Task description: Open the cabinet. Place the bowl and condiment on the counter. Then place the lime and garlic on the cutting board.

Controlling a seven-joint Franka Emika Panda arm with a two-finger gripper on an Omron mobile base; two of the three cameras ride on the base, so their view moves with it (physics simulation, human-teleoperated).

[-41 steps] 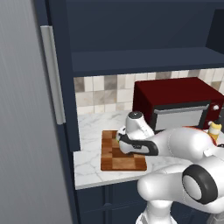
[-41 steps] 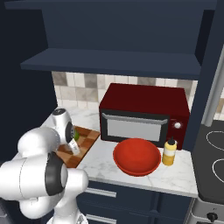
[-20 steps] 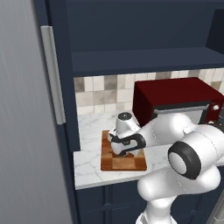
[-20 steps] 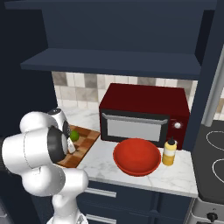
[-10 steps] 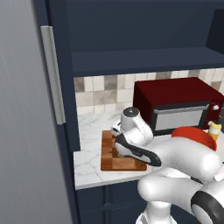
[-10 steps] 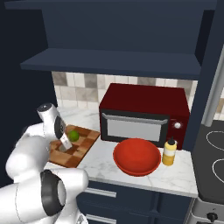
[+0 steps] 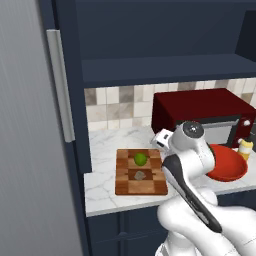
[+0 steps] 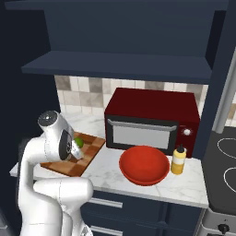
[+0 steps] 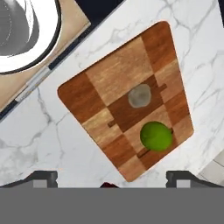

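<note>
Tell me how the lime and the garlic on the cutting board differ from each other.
Colour: the lime is bright glossy green, the garlic a dull brownish grey.
Size: the lime looks slightly bigger than the garlic.
Place: in the left base view the lime sits nearer the tiled wall, the garlic nearer the counter's front edge.
Both are small rounded things resting apart from each other on the cutting board, with neither one held.
</note>
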